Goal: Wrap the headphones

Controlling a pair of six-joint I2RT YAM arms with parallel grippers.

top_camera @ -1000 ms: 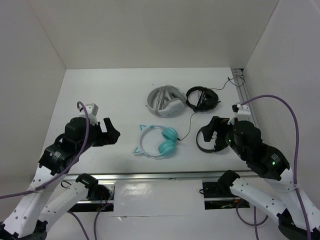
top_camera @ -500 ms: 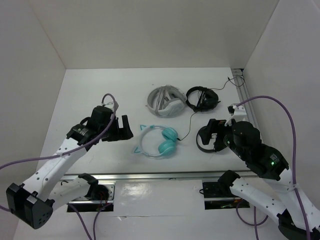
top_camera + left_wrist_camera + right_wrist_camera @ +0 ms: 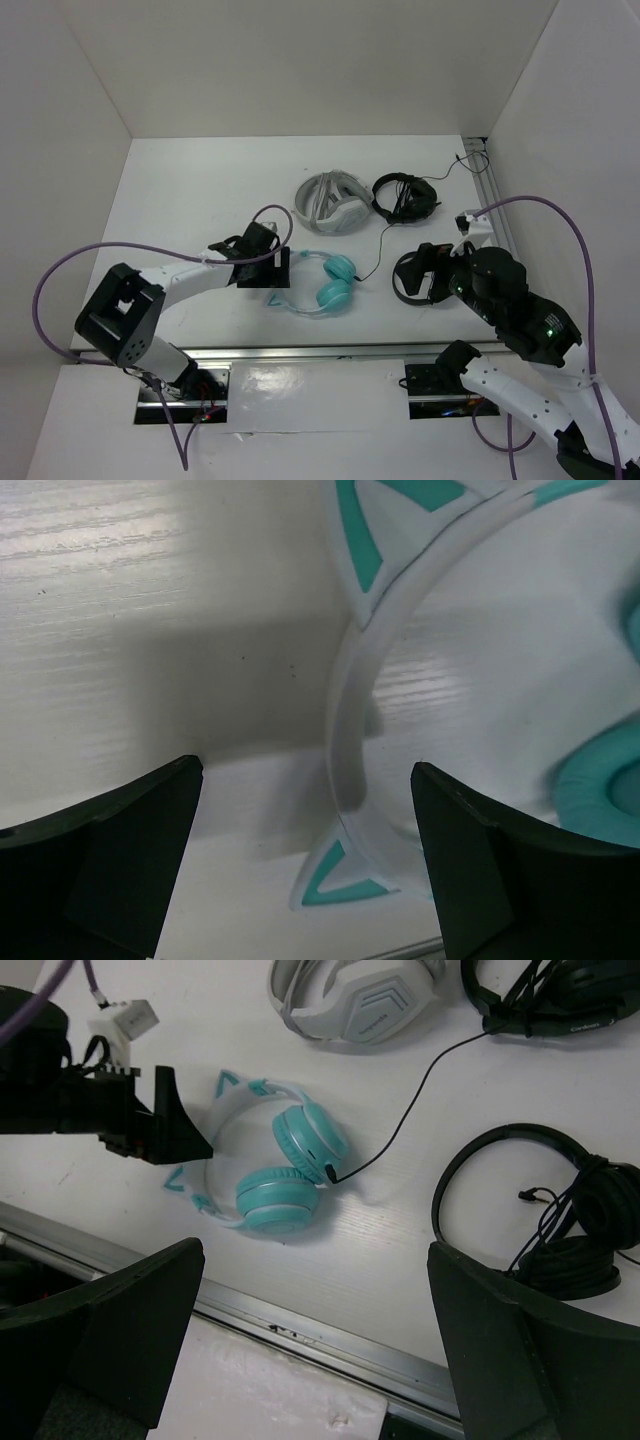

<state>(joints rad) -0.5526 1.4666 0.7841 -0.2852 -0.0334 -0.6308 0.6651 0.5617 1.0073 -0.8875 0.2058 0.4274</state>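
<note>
The top view looks steeply down over the whole white worktop point(image 3: 200, 190). The left wrist view sits close on the teal cat-eared headphones point(image 3: 345, 710) just ahead of the left gripper point(image 3: 305, 780); the right wrist view, higher, shares them.

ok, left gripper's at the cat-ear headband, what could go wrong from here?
1. The open left gripper straddles the thin headband of the headphones beside a cat ear; closing may pinch the ear or slip off.
2. The black cable trails toward the black headphones; wrapping could snag or drag them.
</note>
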